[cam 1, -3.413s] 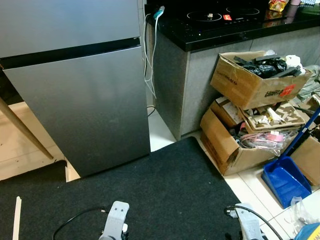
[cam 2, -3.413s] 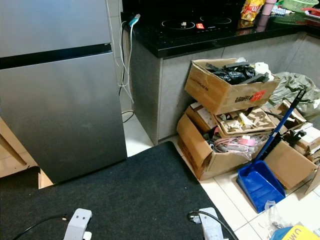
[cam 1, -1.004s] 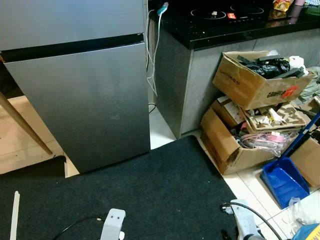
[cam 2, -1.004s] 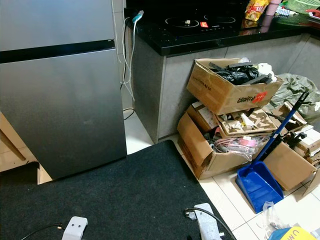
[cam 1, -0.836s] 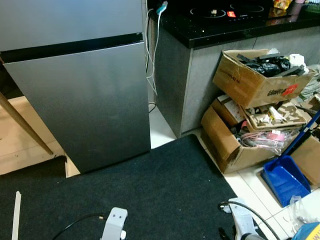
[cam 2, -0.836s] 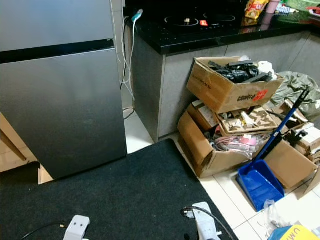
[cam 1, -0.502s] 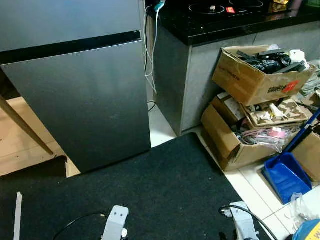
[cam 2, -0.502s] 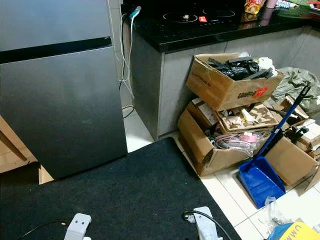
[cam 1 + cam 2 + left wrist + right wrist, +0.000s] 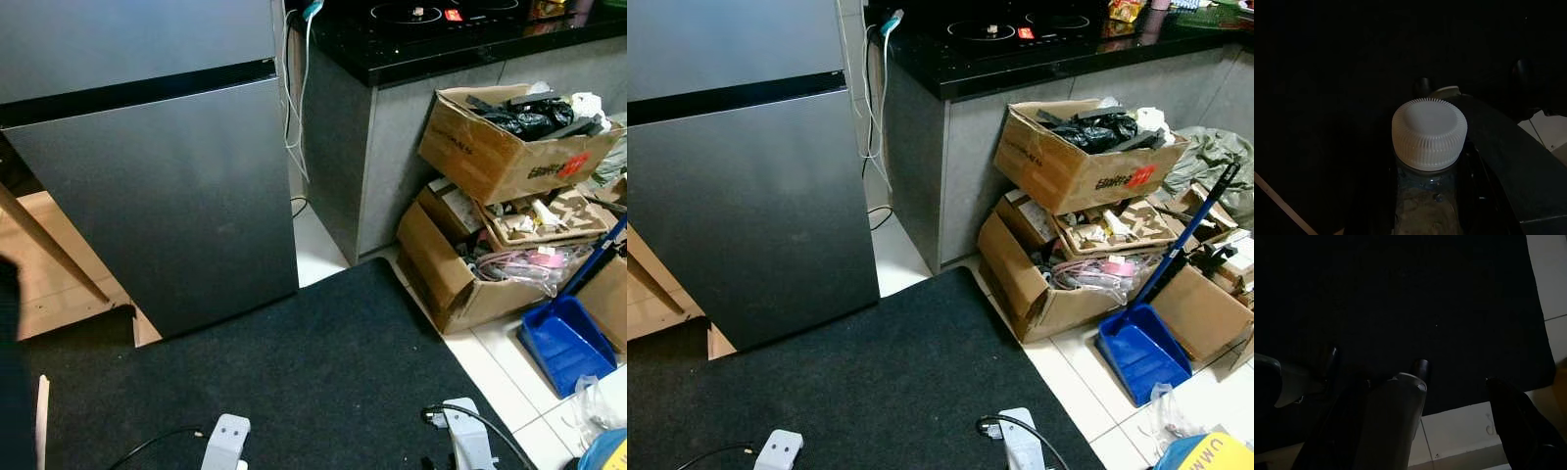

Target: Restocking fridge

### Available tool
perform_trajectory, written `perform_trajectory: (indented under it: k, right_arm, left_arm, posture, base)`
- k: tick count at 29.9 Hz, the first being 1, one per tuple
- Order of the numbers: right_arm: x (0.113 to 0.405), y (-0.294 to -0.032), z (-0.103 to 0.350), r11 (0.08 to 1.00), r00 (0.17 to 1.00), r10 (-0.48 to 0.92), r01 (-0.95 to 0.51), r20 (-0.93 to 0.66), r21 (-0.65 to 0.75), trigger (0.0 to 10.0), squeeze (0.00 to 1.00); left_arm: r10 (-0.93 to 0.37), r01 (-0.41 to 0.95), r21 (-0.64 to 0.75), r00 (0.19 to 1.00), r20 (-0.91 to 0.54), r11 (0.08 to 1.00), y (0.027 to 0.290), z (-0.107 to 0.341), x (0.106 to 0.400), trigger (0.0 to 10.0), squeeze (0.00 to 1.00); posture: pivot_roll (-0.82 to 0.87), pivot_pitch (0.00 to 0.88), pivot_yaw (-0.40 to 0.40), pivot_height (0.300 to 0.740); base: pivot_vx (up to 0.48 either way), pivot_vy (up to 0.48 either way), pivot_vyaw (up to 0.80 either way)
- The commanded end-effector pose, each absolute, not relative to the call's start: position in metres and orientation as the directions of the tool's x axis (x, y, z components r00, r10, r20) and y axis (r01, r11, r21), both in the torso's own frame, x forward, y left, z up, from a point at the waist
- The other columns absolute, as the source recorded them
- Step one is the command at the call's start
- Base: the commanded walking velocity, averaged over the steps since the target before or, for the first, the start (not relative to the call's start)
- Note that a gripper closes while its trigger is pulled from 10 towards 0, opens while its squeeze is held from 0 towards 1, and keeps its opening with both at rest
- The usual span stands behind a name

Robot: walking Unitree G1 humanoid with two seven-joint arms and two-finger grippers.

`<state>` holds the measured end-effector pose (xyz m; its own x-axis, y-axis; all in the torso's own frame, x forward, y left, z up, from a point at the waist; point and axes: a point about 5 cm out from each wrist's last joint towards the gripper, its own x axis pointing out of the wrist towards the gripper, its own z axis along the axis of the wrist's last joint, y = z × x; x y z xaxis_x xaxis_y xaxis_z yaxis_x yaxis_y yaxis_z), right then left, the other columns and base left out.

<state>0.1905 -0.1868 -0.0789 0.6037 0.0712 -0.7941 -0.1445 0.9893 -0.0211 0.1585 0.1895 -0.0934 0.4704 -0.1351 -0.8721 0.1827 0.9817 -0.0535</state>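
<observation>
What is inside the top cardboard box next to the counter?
The top cardboard box holds black plastic bags and something white at its far end. Anything beneath these is covered, so the rest cannot be told.

The fridge (image 9: 147,186) stands ahead to the left, its doors closed, with the mat (image 9: 284,382) spread on the floor before it. Just right of the fridge is the kitchen counter (image 9: 431,49), a cable (image 9: 292,108) hanging in the gap between them. Against the counter's front, to the right, cardboard boxes (image 9: 490,225) sit stacked, one on another. A dustpan (image 9: 563,343) lies on the floor tiles (image 9: 500,377) right of the mat, beside the lowest box.
</observation>
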Motion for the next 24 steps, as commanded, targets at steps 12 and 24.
perform_trajectory:
  k: [12,24]
  right_arm:
    - [0.182,-0.173,-0.085,0.982,0.578,0.109,-0.188,-0.809,-0.002,10.0,0.00]
    - [0.188,-0.165,-0.082,0.983,0.595,0.121,-0.181,-0.795,0.014,10.0,0.00]
  left_arm:
    - [-0.111,0.150,-0.046,0.460,-0.881,0.988,0.201,-0.094,0.152,10.0,0.00]
    - [-0.108,0.154,-0.039,0.465,-0.879,0.987,0.205,-0.093,0.153,10.0,0.00]
  posture:
    - [-0.09,0.142,0.022,0.740]
    - [-0.08,0.131,0.006,0.740]
  base:
    - [0.000,0.000,0.00]
    - [0.000,0.000,0.00]
